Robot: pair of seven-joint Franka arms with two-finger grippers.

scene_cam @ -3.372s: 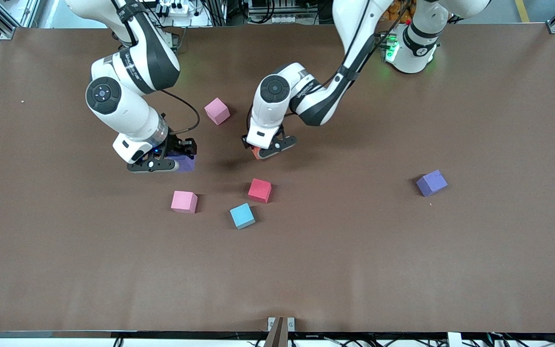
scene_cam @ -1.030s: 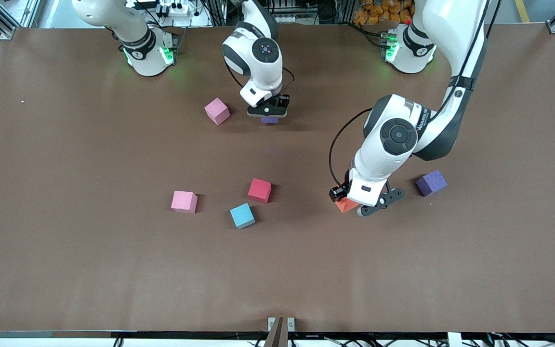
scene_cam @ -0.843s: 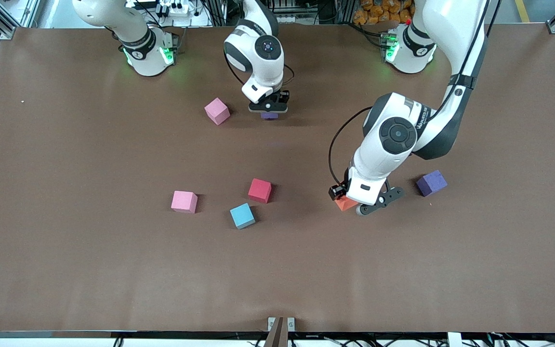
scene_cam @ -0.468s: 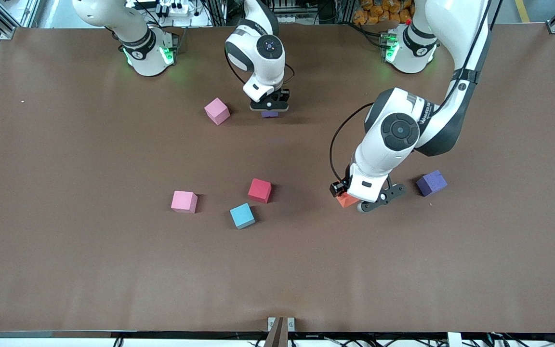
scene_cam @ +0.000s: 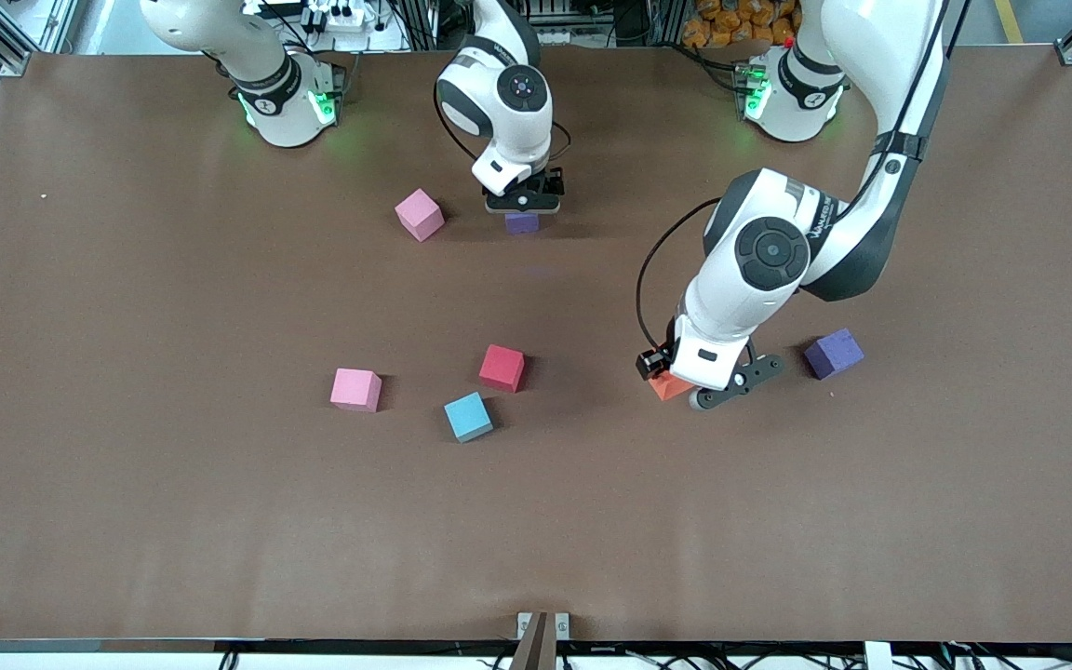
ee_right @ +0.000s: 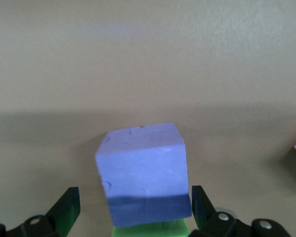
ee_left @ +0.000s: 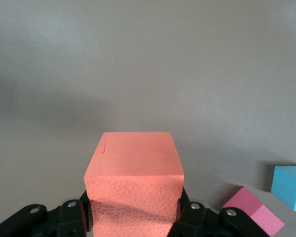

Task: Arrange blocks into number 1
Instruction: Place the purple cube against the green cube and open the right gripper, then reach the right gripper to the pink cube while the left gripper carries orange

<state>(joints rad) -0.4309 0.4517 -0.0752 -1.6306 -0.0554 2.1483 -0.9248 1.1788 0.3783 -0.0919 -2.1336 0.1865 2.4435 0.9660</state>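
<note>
Around the red block (scene_cam: pixel 502 368) we find the light blue block (scene_cam: pixel 468 416) just beside and a pink block (scene_cam: pixel 355 389) near; toward the front camera the table (scene_cam: pixel 536 530) lies open.

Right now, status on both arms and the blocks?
Right gripper jaws open around purple block, which sits against green block. Left gripper shut on orange block, beside the other purple block. Nothing in the way.

Both arms reach over the table, grippers pointing down.
Right gripper (scene_cam: pixel 523 201) hangs low, its fingers (ee_right: pixel 69 205) spread wide apart with a gap each side. Left gripper (scene_cam: pixel 685 383) is clamped on an orange block (ee_left: pixel 134 173).
</note>
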